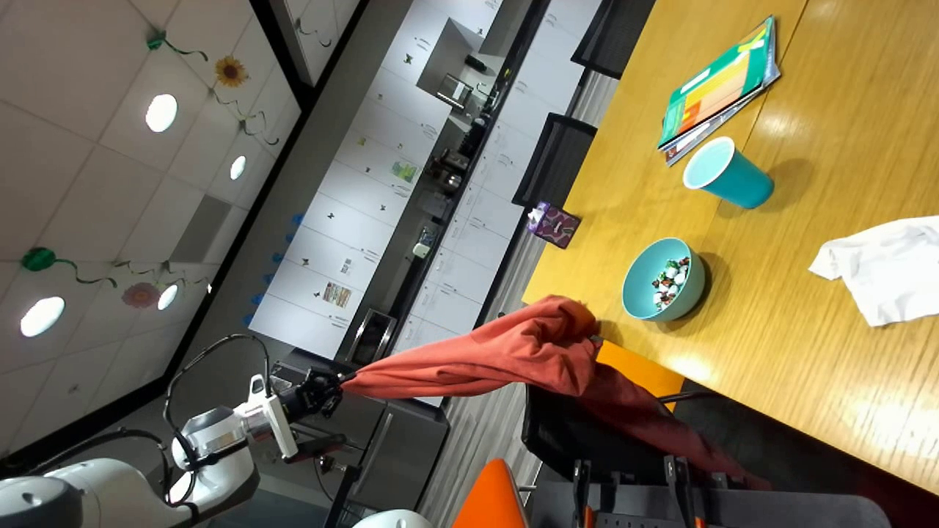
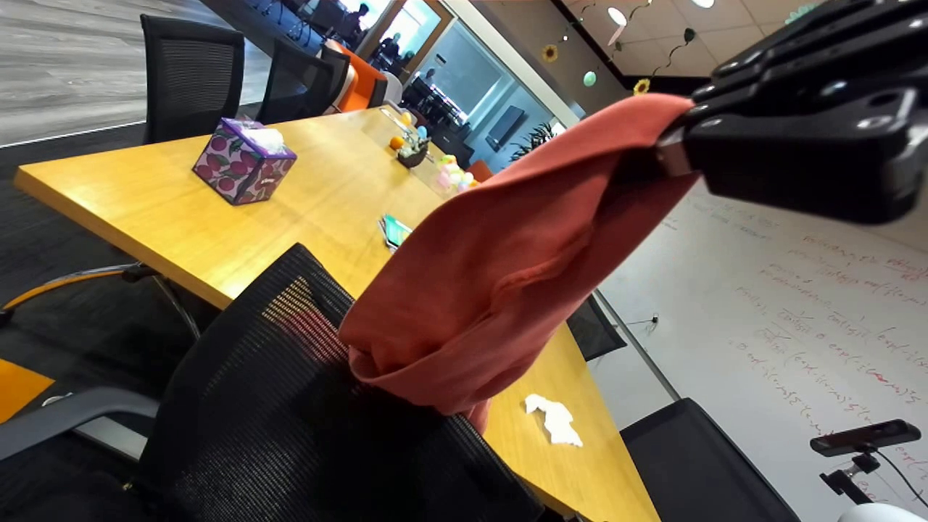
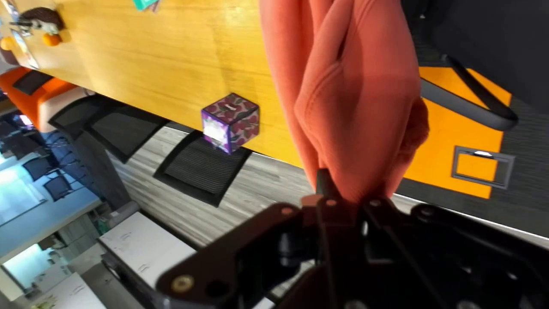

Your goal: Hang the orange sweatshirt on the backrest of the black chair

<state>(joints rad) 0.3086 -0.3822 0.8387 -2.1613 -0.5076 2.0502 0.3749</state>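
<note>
The soft, red-orange fabric sweatshirt point(image 2: 493, 304) is pinched at one end by the black, two-fingered tool point(image 1: 342, 381), which is seen in an exterior view toward two o'clock from the curved mesh backrest point(image 2: 319, 406) of the black chair point(image 2: 275, 442). From the tool, the sweatshirt is stretched toward eight o'clock, down to the top edge of the backrest, and red cloth is also seen through the mesh, on the side of the yellow wooden desk point(image 1: 777, 330). The hanging is judged to be well advanced: part of the sweatshirt appears to be draped across the backrest, but the pinched end has not yet been let go. Probably only one thing is left to be done: that end must be released.
</note>
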